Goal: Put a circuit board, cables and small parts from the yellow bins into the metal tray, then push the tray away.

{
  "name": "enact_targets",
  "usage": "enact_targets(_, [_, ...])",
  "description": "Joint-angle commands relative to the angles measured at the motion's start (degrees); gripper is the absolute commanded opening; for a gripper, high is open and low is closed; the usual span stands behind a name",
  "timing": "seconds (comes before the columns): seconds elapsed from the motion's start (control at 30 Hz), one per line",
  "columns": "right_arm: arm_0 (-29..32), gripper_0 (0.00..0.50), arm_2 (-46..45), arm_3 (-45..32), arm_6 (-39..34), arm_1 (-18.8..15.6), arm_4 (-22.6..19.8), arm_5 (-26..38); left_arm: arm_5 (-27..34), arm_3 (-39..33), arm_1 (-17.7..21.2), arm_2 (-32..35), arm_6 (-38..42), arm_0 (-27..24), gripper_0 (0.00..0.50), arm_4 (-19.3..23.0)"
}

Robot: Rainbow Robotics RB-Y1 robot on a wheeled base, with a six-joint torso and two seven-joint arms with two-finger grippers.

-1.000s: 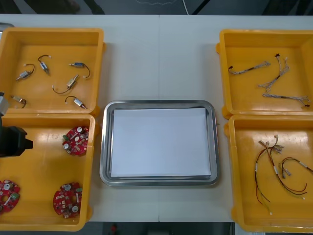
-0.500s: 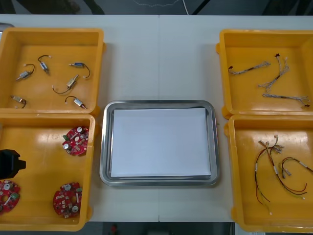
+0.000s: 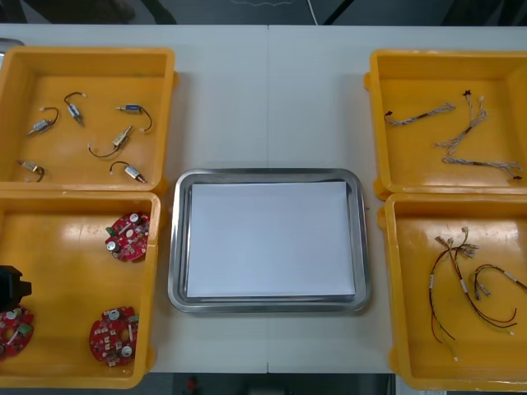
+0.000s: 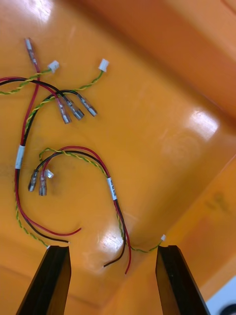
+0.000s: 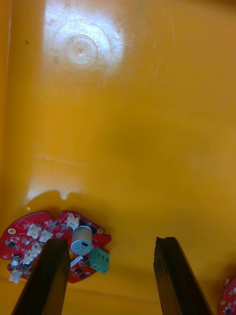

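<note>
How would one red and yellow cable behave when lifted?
Likely floppy: the red and yellow cables lie in loose curves. They cross, so one may drag another. The right gripper is open above them; the left gripper is open by a circuit board.

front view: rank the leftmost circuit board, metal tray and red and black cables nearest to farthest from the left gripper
From the left gripper, over the near left bin:
1. circuit board, just beside it at the bin's left edge
2. metal tray, in the middle between the bins
3. red and black cables, in the near right bin, where the right gripper hovers
</note>
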Motion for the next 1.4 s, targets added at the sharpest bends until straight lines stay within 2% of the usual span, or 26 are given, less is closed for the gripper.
enact_targets(0.03, [0.8,0.500,2.1,3.2,5.4,-2.6,0.2,-3.3,-1.3,0.1,2.0,0.1,-3.2,2.4,0.500,-0.7])
enact_targets(0.53, [-0.5,0.500,11.5,8.5,5.1,-2.6,4.3,-12.7,-2.5,0.9,1.1,-2.8,-2.6,4.2,0.500,-3.2])
enact_targets(0.73, [-1.4,0.500,15.1,10.9,4.7,-2.5,5.0,-16.4,-5.8,3.3,1.1,-4.7,-2.6,4.1,0.500,-3.8])
enact_targets(1.3, [-4.0,0.500,18.8,15.6,3.7,-2.5,5.8,-20.8,-10.8,6.7,1.1,-8.0,-2.7,4.0,0.500,-5.2])
enact_targets(1.33, [-4.0,0.500,18.9,15.7,3.6,-2.5,5.8,-20.9,-10.7,6.6,1.1,-8.1,-2.7,4.1,0.454,-5.2])
enact_targets(1.4, [-4.2,0.500,18.8,15.6,3.6,-2.5,5.8,-20.8,-10.7,6.6,1.1,-8.1,-2.9,4.3,0.077,-5.2])
